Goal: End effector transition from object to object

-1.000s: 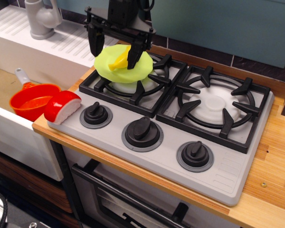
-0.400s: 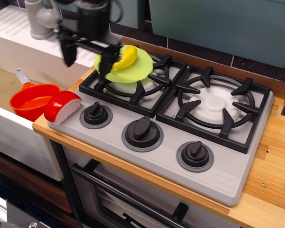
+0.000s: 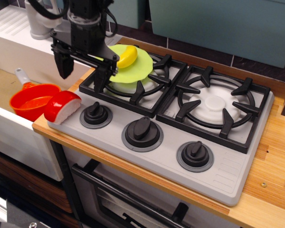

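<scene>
Hovering in the upper left of the frame, the gripper (image 3: 82,68) hangs above the left edge of the toy stove (image 3: 190,156), its two dark fingers (image 3: 63,65) spread wide apart with nothing between them. One finger sits over the sink side of the counter, the other over the near-left corner of the left burner grate (image 3: 133,80).

Just right of the gripper, a lime-green plate (image 3: 135,69) rests on that grate, and a yellow banana (image 3: 127,58) lies on the plate near its upper edge. Neither touches the fingers, so the pair looks like the object being left.

Below and left of the gripper, at the left middle of the frame, a red-and-white sushi piece (image 3: 61,107) sits on the corner of the wooden counter (image 3: 270,190), just beside the leftmost knob (image 3: 95,114). Next to it an orange pot (image 3: 32,100) stands in the sink. The spread jaws, pointing down and placed between plate and sushi, suit a move toward a fresh grasp; the sushi piece seems the likelier target, being nearest beneath the fingers, though the pot is close too.
</scene>
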Controlling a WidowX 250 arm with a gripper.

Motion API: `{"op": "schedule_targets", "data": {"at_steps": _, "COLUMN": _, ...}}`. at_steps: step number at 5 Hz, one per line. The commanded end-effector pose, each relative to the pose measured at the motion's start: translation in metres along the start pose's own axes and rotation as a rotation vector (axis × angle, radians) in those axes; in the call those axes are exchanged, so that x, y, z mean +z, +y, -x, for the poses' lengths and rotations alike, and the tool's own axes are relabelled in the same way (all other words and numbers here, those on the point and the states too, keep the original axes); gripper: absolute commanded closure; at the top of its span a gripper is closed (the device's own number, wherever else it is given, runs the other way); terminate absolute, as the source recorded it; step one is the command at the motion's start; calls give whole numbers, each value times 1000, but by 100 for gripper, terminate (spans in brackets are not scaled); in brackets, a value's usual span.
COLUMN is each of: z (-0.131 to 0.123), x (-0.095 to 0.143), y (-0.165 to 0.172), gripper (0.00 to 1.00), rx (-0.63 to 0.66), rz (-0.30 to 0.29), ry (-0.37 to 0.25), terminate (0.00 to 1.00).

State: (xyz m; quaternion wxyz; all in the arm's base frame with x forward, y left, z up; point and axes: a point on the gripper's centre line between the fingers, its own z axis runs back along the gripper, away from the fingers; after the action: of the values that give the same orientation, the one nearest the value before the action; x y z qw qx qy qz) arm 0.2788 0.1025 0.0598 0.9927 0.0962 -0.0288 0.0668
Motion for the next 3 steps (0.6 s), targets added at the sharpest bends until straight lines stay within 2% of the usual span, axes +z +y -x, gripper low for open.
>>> {"op": "schedule_targets", "data": {"at_steps": 1, "z": 16, "x": -3, "y": 12, "gripper": 0, "rx": 24, "rz": -19, "ry": -84, "terminate": 0}}
{"op": "schedule_targets", "data": {"at_steps": 2, "z": 26, "x": -8, "y": 14, "gripper": 0, "rx": 17, "rz": -24, "ry": -98, "terminate": 0}}
{"op": "schedule_targets", "data": {"at_steps": 3, "z": 25, "x": -13, "y": 19, "gripper": 0, "rx": 5, "rz": -13, "ry": -100, "terminate": 0}}
